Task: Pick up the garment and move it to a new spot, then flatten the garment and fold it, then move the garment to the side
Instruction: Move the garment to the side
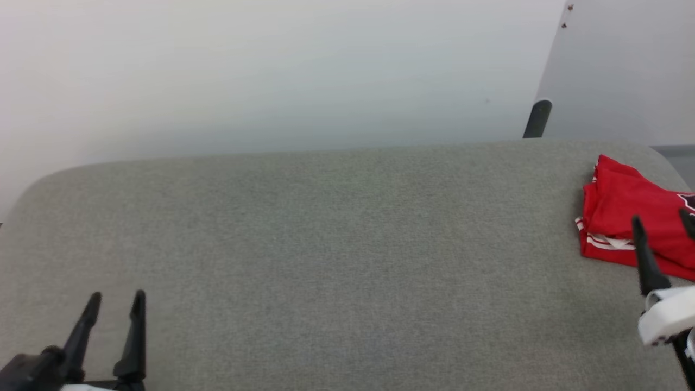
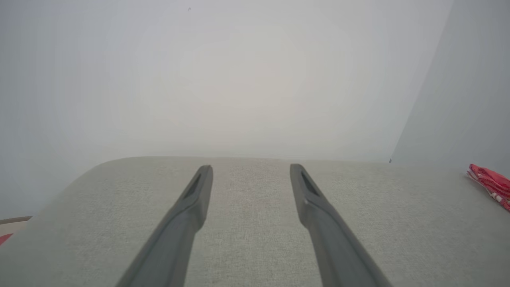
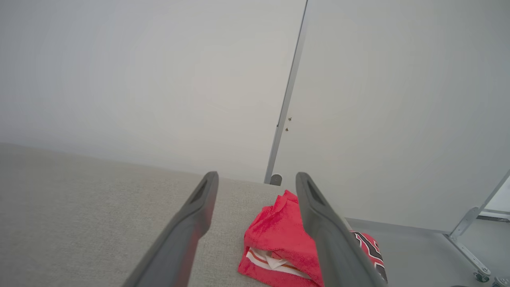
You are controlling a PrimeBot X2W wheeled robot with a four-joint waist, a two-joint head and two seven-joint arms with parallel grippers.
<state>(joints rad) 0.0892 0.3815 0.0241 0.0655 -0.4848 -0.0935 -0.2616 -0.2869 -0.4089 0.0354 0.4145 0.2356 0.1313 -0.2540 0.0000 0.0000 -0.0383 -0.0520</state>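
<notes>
The garment (image 1: 630,217), a red jersey with white striped trim and a bit of black print, lies folded into a small bundle at the far right of the grey table (image 1: 326,244). It also appears at the right edge of the left wrist view as the garment (image 2: 492,183), and between and below my right fingers as the garment (image 3: 279,239). My right gripper (image 1: 662,220) hovers open well above the table, short of the bundle, holding nothing. My left gripper (image 1: 117,301) stands open at the table's front left, far from the jersey, with nothing between its fingers (image 2: 199,191).
A pale wall runs behind the table. A dark rounded post (image 1: 538,117) stands at the back right where a white panel (image 3: 398,119) meets the wall. The panel's metal foot with a caster (image 3: 476,271) rests on the floor to the right.
</notes>
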